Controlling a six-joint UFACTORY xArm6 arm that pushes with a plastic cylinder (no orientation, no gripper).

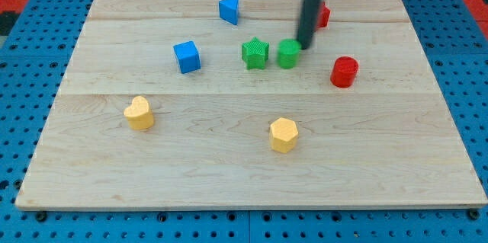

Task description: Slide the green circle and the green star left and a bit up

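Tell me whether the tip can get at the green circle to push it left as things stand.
Probably yes. My tip sits at the green circle's upper right edge with nothing between them. The green star lies just left, so both should move together.

Wooden board [252, 174] carries eight small coloured blocks.

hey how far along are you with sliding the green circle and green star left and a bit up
Done: nothing that one picture can prove; the green star and green circle sit side by side near the board's upper middle. In hand: my tip is at the circle's upper right edge, placed to push toward the view's left. Left: the slide itself, with the blue cube lying in the pair's leftward path.
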